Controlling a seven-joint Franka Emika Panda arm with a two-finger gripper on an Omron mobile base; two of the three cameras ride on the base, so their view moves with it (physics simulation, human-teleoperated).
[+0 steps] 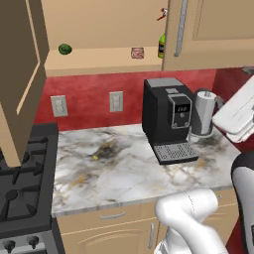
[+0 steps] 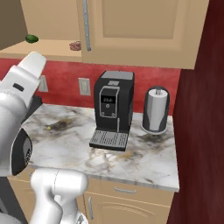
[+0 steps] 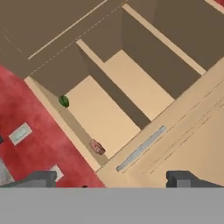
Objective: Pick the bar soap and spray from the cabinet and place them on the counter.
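Observation:
The cabinet (image 1: 99, 62) stands open on its left half. On its shelf lies the pinkish bar soap (image 1: 137, 53), also in the right base view (image 2: 75, 45) and the hand view (image 3: 97, 147). The green spray (image 1: 161, 45) stands at the right of the soap, half hidden behind the shut right door, its red trigger above. My gripper (image 3: 113, 180) is open and holds nothing. It points up at the cabinet from below, well short of the shelf. The marble counter (image 1: 124, 168) lies underneath.
A small dark green ball (image 1: 65, 49) rests at the shelf's left. A black coffee machine (image 1: 167, 116) and a paper towel roll (image 1: 203, 113) stand at the counter's back right. The black stove (image 1: 22, 183) is left. The shut door's bar handle (image 3: 141, 148) hangs near the soap.

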